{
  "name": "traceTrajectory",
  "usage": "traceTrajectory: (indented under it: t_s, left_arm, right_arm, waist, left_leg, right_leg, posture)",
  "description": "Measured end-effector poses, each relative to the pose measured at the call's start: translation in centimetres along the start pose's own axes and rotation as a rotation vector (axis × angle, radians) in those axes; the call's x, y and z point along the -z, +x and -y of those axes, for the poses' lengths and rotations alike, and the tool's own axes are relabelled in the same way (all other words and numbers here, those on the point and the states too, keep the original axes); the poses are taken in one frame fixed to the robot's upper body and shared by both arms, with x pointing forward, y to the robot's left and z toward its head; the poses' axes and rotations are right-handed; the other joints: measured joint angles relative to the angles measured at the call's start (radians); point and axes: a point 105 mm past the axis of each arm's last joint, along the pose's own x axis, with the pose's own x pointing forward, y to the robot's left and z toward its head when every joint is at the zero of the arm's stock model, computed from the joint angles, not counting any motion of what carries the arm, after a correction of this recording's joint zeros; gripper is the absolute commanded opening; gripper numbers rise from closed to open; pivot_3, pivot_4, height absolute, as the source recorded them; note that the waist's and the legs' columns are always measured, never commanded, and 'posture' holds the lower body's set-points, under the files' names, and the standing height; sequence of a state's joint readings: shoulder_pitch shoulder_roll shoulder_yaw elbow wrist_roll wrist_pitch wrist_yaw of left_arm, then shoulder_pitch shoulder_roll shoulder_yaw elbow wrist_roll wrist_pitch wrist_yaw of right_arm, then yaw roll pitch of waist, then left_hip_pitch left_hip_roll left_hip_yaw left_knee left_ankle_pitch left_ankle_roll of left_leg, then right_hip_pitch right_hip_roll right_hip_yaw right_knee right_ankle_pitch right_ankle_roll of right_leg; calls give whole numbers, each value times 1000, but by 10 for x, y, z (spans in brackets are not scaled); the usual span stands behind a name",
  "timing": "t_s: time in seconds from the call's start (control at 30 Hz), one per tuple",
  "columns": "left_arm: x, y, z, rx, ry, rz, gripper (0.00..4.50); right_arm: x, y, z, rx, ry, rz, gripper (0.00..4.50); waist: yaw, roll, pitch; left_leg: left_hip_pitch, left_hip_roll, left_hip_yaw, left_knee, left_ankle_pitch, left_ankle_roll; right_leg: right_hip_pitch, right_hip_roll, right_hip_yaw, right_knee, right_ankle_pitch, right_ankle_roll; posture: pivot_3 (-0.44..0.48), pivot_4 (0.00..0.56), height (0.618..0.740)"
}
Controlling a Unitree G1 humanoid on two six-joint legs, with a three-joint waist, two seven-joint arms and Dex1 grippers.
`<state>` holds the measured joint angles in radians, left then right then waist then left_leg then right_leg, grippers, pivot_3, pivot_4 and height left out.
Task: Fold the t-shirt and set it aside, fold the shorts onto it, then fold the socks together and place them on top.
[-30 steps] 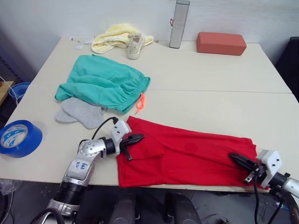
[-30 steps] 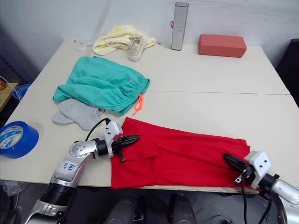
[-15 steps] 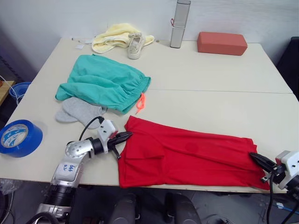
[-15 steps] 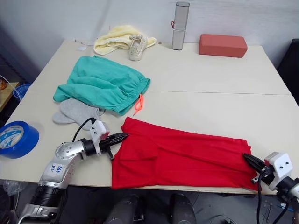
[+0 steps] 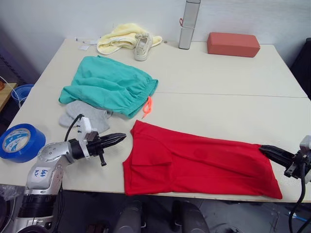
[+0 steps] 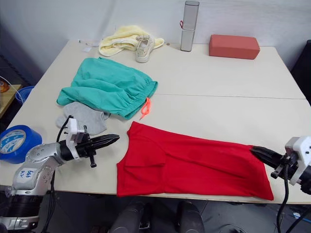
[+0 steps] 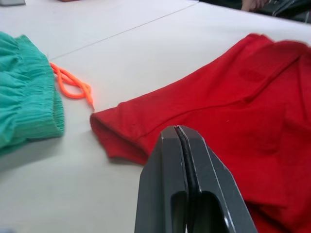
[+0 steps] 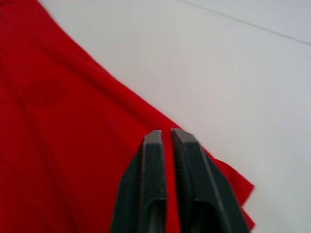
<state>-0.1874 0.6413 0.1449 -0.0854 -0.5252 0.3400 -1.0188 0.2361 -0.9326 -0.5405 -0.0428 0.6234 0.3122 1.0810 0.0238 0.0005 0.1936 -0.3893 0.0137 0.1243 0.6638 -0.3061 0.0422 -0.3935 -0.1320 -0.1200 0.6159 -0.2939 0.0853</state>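
Observation:
The red t-shirt (image 5: 194, 162) lies as a long folded strip along the table's front edge. My left gripper (image 5: 121, 137) is shut and empty, hovering just left of the shirt's left end; the left wrist view shows its closed tips (image 7: 177, 128) facing a red sleeve (image 7: 126, 131). At the shirt's right end, my right gripper (image 5: 262, 149) is shut with nothing in it, its tips (image 8: 166, 132) over the red cloth's edge. The teal shorts (image 5: 109, 87) lie bunched at the mid left. Two grey socks (image 5: 85, 116) lie partly under the shorts' near edge.
A blue tape roll (image 5: 19, 141) sits at the front left edge. At the back stand a yellow cloth (image 5: 121, 35), a beige shoe (image 5: 142, 46), a clear plastic container and a red-brown block (image 5: 232, 43). An orange drawstring (image 5: 146, 106) trails from the shorts.
Both grippers have drawn outward off the t-shirt: the left one to the left, the right one to the right. The shirt stays flat on the table.

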Motion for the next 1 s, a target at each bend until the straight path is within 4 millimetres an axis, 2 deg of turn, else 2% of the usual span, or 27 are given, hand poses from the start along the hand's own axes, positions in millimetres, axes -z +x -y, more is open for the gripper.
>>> traceTrajectory:
  t_s: [0.1, 0.27, 0.37, 0.5, 0.63, 0.83, 0.93, 1.0]
  left_arm:
    - [-7, 4, 8, 52, 8, 17, 1882]
    - [-21, 6, 27, 171, 9, 67, 3536]
    - [-24, 7, 35, 204, 24, 72, 4485]
    - [-26, 9, 45, 230, 42, 91, 4485]
    - [-25, 11, 56, 254, 48, 115, 4485]
    - [-25, 14, 60, 264, 62, 129, 4485]
    - [-25, 14, 60, 263, 67, 131, 4500]
    - [-25, 14, 61, 263, 68, 132, 4500]
  right_arm:
    - [-4, 7, 8, -31, -26, -54, 2733]
    - [-9, 9, 33, -45, -74, -215, 4495]
    - [-2, 14, 38, -77, -72, -299, 4500]
    - [13, 21, 40, -129, -74, -393, 4500]
    - [12, 30, 44, -151, -89, -441, 4500]
    - [13, 43, 55, -143, -123, -486, 4500]
    - [12, 44, 56, -164, -134, -509, 3902]
    - [12, 45, 56, -185, -146, -528, 3304]
  waist:
    - [-2, 0, 0]
    - [-5, 2, 1]
    - [-5, 2, 1]
    - [-4, 2, 1]
    - [-5, 2, 1]
    - [-10, 2, 1]
    - [-13, 2, 1]
    - [-14, 2, 1]
  left_leg:
    - [0, 0, 0, 0, 0, 0]
    - [0, 0, 1, 0, 3, 4]
    - [0, 0, 1, 0, 4, 4]
    - [-1, 0, 1, 0, 4, 4]
    - [-1, 0, 1, 0, 4, 4]
    - [-1, 0, 1, 0, 4, 3]
    - [0, 0, 1, 0, 4, 3]
    - [0, 0, 1, 0, 4, 3]
  right_leg:
    - [0, 0, 0, 0, 0, 0]
    - [-1, 1, -1, 0, 0, -1]
    - [-1, 1, -1, 0, -1, -1]
    - [-1, 1, -1, 0, 0, -1]
    - [-1, 1, -1, 0, 0, -1]
    - [-1, 1, -1, 1, 0, -1]
    - [-1, 1, -1, 1, 0, -1]
    - [-1, 2, -1, 1, 0, -1]
  posture:
    - [0, 150, 740]
    - [0, 150, 740]
    - [0, 150, 740]
    - [0, 150, 740]
    - [0, 150, 740]
    - [0, 150, 740]
    - [0, 150, 740]
    - [0, 150, 740]
